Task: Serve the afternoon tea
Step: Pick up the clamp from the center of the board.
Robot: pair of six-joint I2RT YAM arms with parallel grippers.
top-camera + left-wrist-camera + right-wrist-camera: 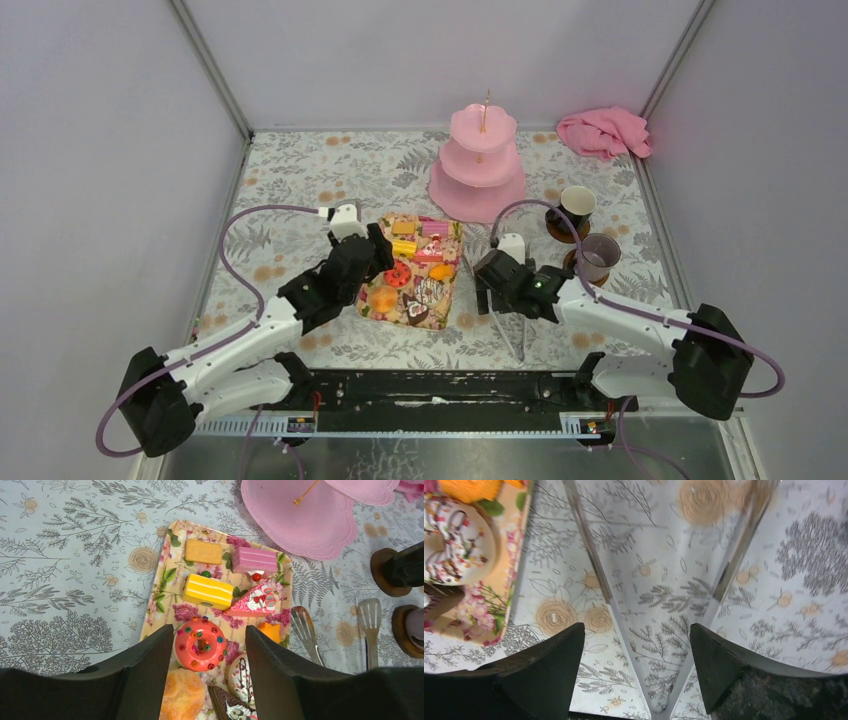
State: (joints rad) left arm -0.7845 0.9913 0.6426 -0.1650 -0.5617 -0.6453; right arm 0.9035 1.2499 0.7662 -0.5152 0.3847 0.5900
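The toy cakes lie on the floral tray [447, 300]. In the left wrist view I see a red sprinkled donut [200, 644], a yellow cake [207, 591], a pink cake [254, 560], a biscuit [203, 551], a pink strawberry slice [252, 603], a bun [182, 695] and a chocolate slice [235, 706]. My left gripper [209, 632] is open above the red donut, its jaws on either side. My right gripper [636, 630] is open over metal tongs [659, 700], straddling their hinge end. The pink three-tier stand [478, 165], black mug [575, 207] and grey mug [598, 257] stand behind.
A pink cloth [603, 132] lies in the far right corner. The tongs [512, 328] lie on the floral tablecloth just right of the tray. Both mugs sit on brown coasters. Grey walls close in the table on three sides.
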